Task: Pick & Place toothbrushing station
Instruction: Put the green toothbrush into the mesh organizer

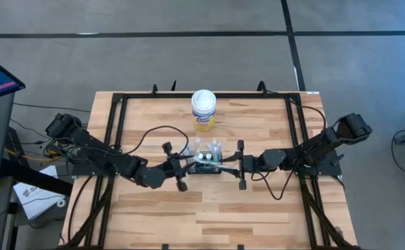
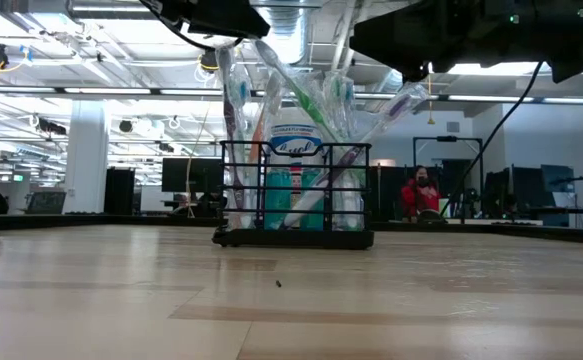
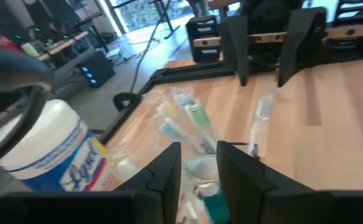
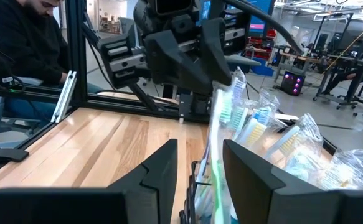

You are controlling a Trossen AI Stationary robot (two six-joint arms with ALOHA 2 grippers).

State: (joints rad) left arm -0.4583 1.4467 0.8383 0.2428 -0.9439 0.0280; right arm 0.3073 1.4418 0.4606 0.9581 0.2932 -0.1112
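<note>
The toothbrushing station [image 1: 208, 167] is a small black wire caddy full of toothbrushes. It stands flat on its base at the middle of the wooden table [image 2: 296, 200]. My left gripper [image 1: 189, 162] is at its left end, level with the brush heads. Its fingers stand apart [image 3: 198, 158], with the brush heads [image 3: 190, 118] just beyond the gap. My right gripper [image 1: 227, 164] is at the right end, open [image 4: 200, 155]. A green-and-white toothbrush [image 4: 220, 112] and the caddy's rim [image 4: 197, 182] show between its fingers, with a gap only on the toothbrush's left.
A round white-lidded canister with a yellow label [image 1: 203, 110] stands just beyond the caddy, close to my left gripper [image 3: 50, 152]. Black frame rails [image 1: 115, 132] run along the table's left, right and far edges. People sit in the room beyond [image 4: 19, 43] [image 2: 421, 190].
</note>
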